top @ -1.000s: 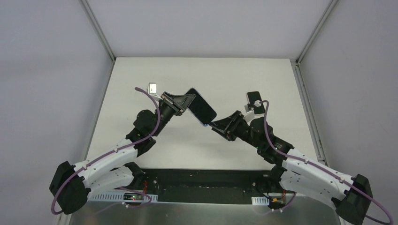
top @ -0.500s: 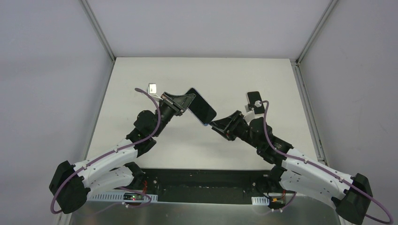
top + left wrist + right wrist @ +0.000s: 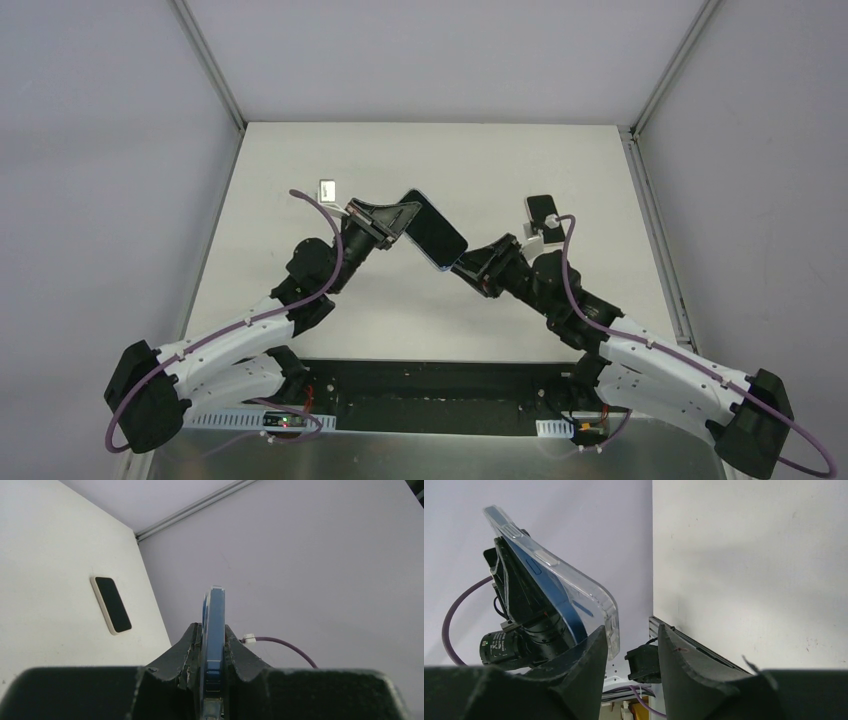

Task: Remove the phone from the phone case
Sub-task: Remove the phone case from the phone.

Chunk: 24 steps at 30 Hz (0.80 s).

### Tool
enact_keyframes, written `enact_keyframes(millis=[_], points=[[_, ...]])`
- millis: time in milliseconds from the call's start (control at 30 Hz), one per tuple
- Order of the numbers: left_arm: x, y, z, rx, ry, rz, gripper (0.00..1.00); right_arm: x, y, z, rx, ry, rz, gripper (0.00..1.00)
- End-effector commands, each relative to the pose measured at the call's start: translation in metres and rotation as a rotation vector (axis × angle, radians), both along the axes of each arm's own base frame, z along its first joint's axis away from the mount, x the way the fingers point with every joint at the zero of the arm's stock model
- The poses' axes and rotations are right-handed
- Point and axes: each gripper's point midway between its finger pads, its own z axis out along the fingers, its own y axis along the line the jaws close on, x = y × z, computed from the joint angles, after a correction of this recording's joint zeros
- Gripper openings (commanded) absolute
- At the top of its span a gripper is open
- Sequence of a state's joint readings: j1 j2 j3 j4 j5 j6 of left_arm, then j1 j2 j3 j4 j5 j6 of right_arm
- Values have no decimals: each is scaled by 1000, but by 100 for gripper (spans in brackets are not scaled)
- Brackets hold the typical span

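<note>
Clear case (image 3: 574, 585), blue phone (image 3: 435, 230) inside, is clamped mid-frame by the left end effector (image 3: 212, 647) and is close to the parted right end effector (image 3: 630, 645), so peeling seems near.

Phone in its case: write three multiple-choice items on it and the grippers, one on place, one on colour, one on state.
1. The phone is:
A. lying flat on its back
B. held up in the left gripper
C. clamped in the right gripper

2. The case around it is:
A. red
B. clear
C. black

3. The right gripper is:
A. open
B. shut on the phone
C. out of every view

Answers:
1 B, in the left wrist view its jaws clamp the phone's edge.
2 B, the blue phone shows through it in the right wrist view.
3 A, a bare gap shows between its jaws.
</note>
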<state>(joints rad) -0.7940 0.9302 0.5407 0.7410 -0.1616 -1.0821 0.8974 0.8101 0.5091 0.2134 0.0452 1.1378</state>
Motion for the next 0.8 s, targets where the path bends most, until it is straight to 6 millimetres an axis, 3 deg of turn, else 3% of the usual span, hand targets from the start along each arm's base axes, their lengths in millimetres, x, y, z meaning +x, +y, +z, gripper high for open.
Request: enact_keyframes(millis=[0, 233, 533, 767], points=[[-34, -12, 52, -191, -84, -168, 0, 16, -6, 12, 44, -37, -80, 43], [-33, -10, 47, -190, -79, -151, 0, 14, -9, 25, 105, -97, -75, 45], [-17, -16, 16, -205, 39, -122, 0, -14, -1, 89, 405, -318, 88, 42], [-15, -32, 9, -205, 77, -167, 0, -14, -5, 98, 410, -358, 76, 38]])
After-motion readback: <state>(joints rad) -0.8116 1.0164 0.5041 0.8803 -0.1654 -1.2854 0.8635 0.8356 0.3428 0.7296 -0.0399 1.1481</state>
